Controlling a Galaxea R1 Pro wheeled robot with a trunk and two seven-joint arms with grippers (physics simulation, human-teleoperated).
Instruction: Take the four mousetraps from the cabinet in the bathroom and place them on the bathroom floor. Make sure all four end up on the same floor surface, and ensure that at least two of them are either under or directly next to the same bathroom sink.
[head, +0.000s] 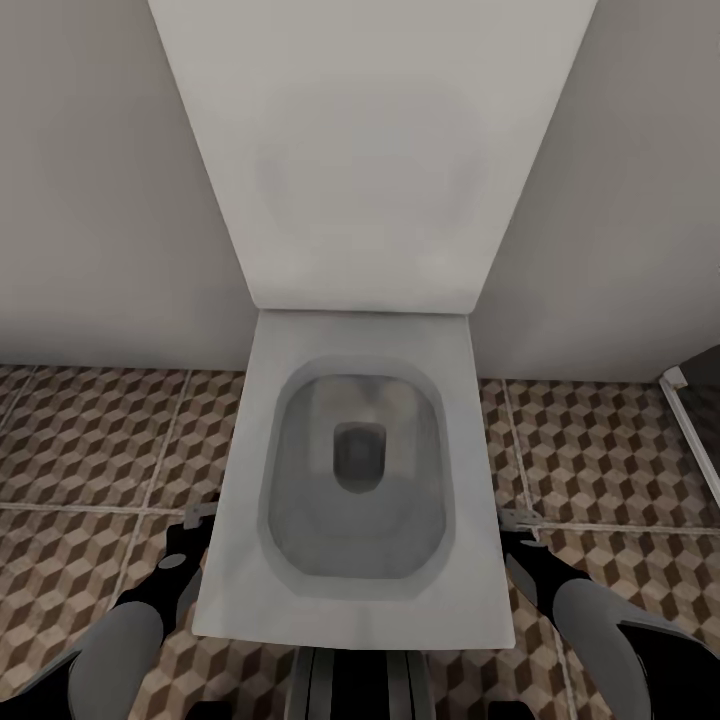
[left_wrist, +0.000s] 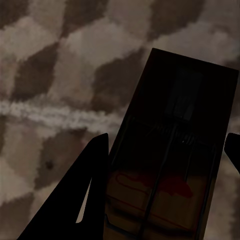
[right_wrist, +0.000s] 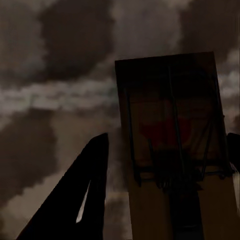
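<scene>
Left gripper (left_wrist: 165, 190): holds a flat brown wooden mousetrap (left_wrist: 170, 165).
Right gripper (right_wrist: 165, 190): holds another mousetrap (right_wrist: 175, 150).
Risk: dropped by the white square toilet (head: 360, 470), they are not near the sink.

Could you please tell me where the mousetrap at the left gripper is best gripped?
Probably by its two long edges, across the narrow width, coming in end-on: the mousetrap is a flat slab with wires on its face. The left gripper straddles it that way.

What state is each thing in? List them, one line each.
toilet lid: raised, bowl uncovered.
left gripper: jaws shut on first mousetrap.
right gripper: jaws shut on second mousetrap.
</scene>
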